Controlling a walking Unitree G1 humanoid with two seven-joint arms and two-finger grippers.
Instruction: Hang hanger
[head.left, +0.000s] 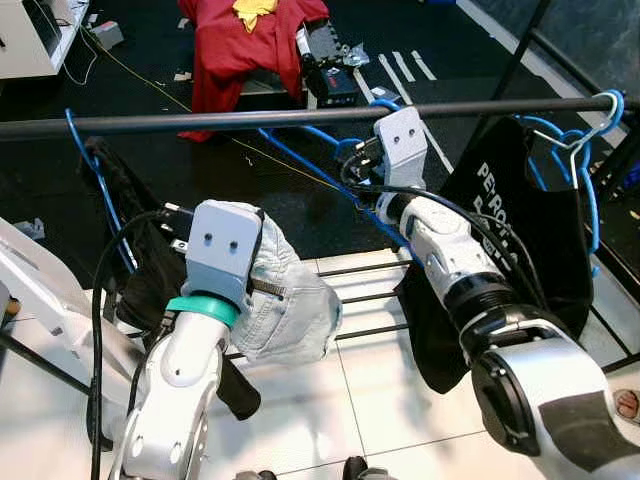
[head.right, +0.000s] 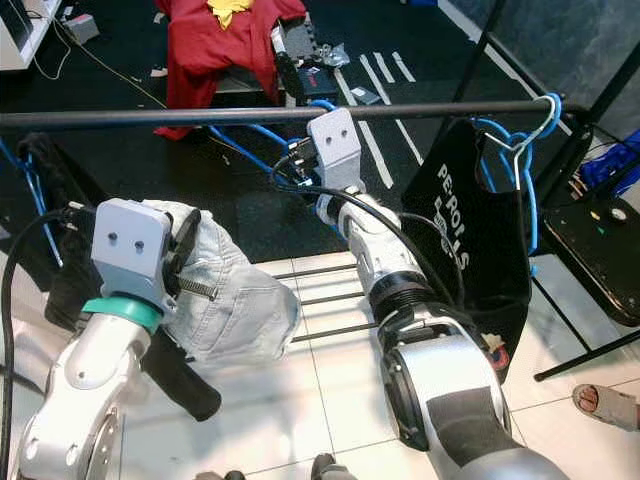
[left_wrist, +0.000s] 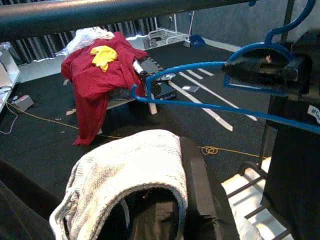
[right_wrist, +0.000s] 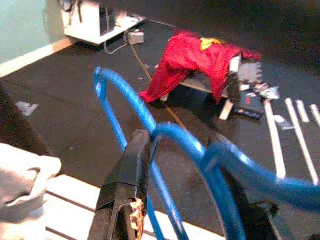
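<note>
right gripper (right_wrist: 175, 200): raised just below the black rail (head.left: 200, 121), fingers clamped on a blue hanger (right_wrist: 165, 135), whose hook sits under the rail, not yet over it. left gripper (left_wrist: 165, 210): lower left, draped in a pale denim garment (head.left: 290, 300); finger state cannot be told. black shirt (head.left: 520, 220) hangs right on another blue hanger (head.left: 590, 130). red cloth (head.left: 240, 45) far on the floor.

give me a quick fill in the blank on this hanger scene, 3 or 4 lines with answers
1. The right claw grips a hanger coloured ____.
2. The left claw is draped with a pale grey ____.
3. The black garment hangs from the ____ by another hanger.
4. The cloth heaped on the floor beyond is ____.

Missing words: blue; garment; rail; red
</note>
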